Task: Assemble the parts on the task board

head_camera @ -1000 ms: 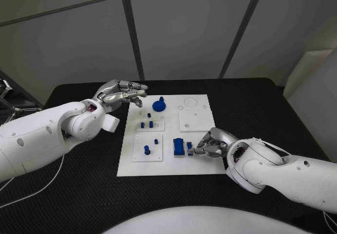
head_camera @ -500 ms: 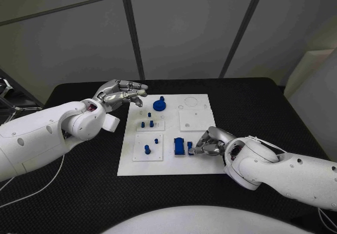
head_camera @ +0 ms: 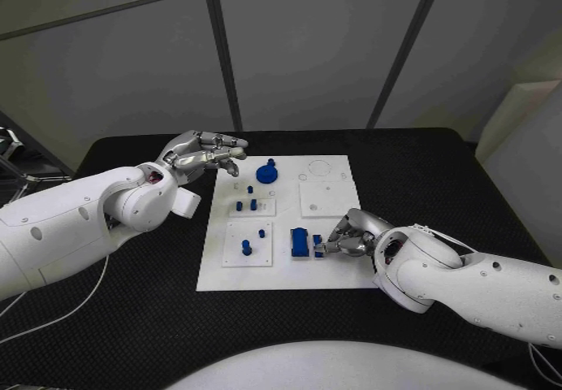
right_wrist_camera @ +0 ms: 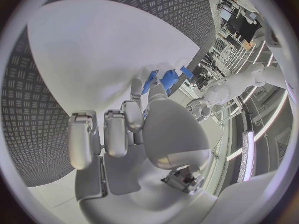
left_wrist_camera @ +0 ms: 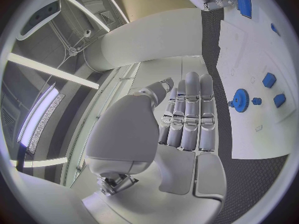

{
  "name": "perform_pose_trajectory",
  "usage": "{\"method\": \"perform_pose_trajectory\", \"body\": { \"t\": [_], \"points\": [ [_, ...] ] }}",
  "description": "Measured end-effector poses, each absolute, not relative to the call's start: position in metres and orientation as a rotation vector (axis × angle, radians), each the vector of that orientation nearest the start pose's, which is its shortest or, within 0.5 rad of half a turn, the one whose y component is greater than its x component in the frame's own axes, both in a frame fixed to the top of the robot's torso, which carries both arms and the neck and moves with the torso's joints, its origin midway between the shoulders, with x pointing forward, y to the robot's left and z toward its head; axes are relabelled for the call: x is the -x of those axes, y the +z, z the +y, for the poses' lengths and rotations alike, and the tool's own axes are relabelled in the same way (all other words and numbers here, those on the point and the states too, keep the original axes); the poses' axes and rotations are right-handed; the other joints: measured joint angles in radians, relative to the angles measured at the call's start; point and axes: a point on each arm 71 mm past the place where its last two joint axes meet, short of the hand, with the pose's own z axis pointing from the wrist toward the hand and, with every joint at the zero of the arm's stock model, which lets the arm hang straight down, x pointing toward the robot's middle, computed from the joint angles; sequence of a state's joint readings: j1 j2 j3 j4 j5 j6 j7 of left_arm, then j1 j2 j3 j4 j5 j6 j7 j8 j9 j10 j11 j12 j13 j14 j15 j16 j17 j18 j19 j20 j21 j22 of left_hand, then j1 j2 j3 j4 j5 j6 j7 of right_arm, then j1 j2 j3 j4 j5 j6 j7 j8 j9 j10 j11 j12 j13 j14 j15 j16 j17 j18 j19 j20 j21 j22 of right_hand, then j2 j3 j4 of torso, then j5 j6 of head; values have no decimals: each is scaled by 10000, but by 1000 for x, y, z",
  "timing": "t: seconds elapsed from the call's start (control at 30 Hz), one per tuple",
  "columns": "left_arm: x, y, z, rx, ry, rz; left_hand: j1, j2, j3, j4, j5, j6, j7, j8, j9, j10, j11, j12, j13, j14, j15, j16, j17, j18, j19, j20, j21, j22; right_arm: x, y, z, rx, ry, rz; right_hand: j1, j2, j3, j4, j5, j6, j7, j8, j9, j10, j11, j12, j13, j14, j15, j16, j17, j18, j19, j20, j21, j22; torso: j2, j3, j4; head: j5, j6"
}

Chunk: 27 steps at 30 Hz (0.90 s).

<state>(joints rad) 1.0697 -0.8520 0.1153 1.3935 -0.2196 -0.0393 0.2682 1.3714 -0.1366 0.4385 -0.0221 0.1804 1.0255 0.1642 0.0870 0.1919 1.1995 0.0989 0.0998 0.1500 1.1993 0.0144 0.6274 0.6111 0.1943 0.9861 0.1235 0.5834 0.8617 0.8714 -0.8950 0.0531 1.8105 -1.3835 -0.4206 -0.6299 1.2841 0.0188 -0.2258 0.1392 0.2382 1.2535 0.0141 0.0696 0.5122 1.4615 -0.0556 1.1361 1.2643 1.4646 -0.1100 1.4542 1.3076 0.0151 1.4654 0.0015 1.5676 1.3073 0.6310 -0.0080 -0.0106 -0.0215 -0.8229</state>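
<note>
The white task board (head_camera: 334,268) lies mid-table. A blue gear (head_camera: 267,173) stands near its far left corner, with small blue pegs (head_camera: 246,203) on a sub-plate just nearer. Two more pegs (head_camera: 246,247) stand in the near-left sub-plate. A blue block (head_camera: 300,243) stands near the board's middle, with a small blue part (head_camera: 317,241) right beside it. My right hand (head_camera: 347,236) reaches this small part and pinches it (right_wrist_camera: 168,78) between fingertips. My left hand (head_camera: 201,154) hovers empty off the board's far left corner, its fingers (left_wrist_camera: 190,114) side by side, the gear (left_wrist_camera: 240,100) beyond them.
One bare white sub-plate takes up the board's far right part, with a round outline (head_camera: 317,171) beyond it. Black table (head_camera: 140,276) surrounds the board on all sides. A dark stand (head_camera: 18,158) sits at the far left.
My right hand has sunk a little, fingertips still at the small part. The left hand stays nearly still.
</note>
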Motion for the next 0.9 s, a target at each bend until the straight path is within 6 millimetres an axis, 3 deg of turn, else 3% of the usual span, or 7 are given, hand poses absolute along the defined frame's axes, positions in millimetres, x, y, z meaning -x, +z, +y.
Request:
{"method": "perform_pose_trajectory", "body": {
  "t": [0.53, 0.9],
  "points": [
    [-500, -202, 240, 9951, -15741, 16098, 0, 0, 0, 0, 0, 0, 0, -40, 8, 0, 0, 0, 8, 0, 0, 0, 0, 0, 0, 0, 0, -7, -364, -255, -170, -3308, 6137, 19503, -81, -81, -67, -16, 0, 140, -72, 41, 95, 0, -1, 60, 38, 28, -28, 0, -1, 0, 0, 0, 0, 0, -12, -3, -15, 9, 52],
    [-500, -202, 240, 9946, -15758, 16108, 0, 0, 0, 0, 0, 0, 0, -39, 7, 0, -1, 0, 7, 0, 0, 0, 0, 0, 0, 0, 0, -7, -366, -256, -157, -3203, 6485, 19454, 2, -70, -93, -100, 0, 176, -109, 41, 198, 0, 0, 60, 57, -12, -65, 0, -1, 0, 36, -36, 0, 0, -10, -11, 0, -12, 56]
  ]
}}
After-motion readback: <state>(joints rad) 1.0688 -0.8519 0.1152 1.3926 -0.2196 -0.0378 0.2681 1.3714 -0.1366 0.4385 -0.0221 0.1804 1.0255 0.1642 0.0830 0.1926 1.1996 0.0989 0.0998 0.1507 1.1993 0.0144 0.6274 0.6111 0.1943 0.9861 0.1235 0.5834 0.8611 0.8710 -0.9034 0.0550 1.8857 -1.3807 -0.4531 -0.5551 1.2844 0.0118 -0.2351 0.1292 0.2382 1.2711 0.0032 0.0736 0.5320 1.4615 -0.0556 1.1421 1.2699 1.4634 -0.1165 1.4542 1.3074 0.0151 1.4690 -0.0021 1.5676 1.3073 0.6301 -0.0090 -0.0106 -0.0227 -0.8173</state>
